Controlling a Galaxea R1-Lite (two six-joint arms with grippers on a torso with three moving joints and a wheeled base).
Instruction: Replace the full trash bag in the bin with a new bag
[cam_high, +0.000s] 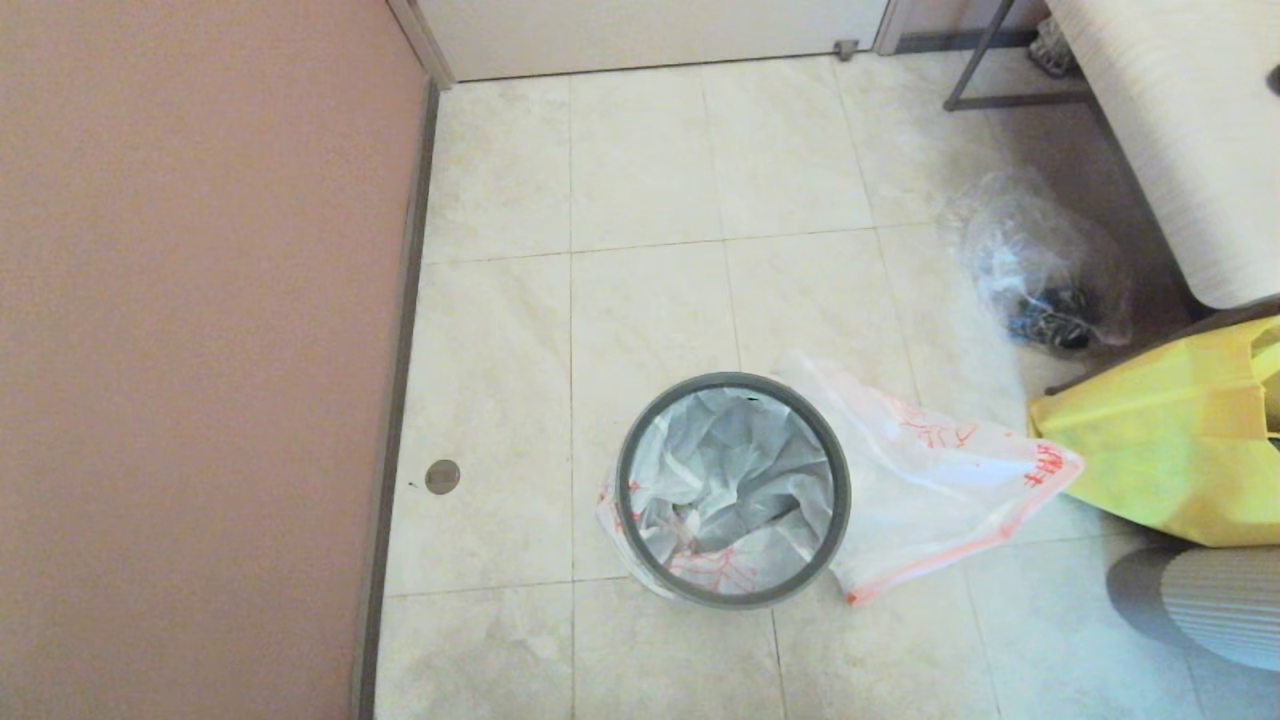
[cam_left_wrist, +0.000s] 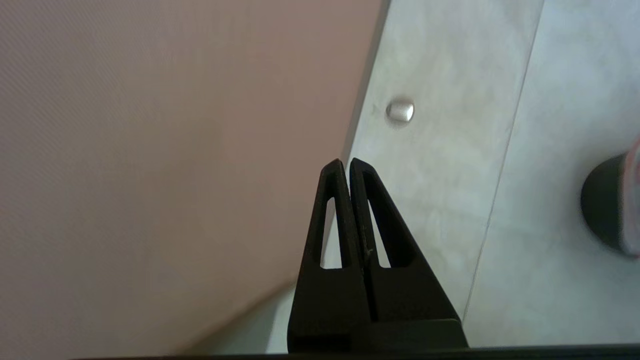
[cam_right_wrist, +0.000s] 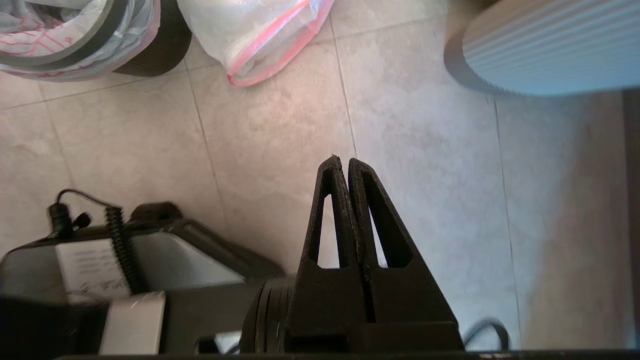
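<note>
The bin (cam_high: 735, 600) stands on the tiled floor mid-view, a dark-grey hoop round its mouth. A translucent white bag with red print (cam_high: 735, 480) lines it, and the bag's loose part (cam_high: 930, 480) spreads across the floor to the bin's right. A clear bag of trash (cam_high: 1040, 265) lies further back on the right. Neither gripper shows in the head view. My left gripper (cam_left_wrist: 346, 162) is shut and empty above the floor beside the wall, with the bin's black side (cam_left_wrist: 607, 207) off to one edge. My right gripper (cam_right_wrist: 344, 160) is shut and empty above bare tiles, apart from the bin (cam_right_wrist: 165, 45) and the loose bag (cam_right_wrist: 250, 30).
A pink wall (cam_high: 200, 350) runs along the left, with a round metal floor stud (cam_high: 442, 476) beside it. A big yellow bag (cam_high: 1170, 450), a ribbed grey object (cam_high: 1215, 600) and a table (cam_high: 1180, 130) crowd the right. My own base (cam_right_wrist: 150, 280) shows in the right wrist view.
</note>
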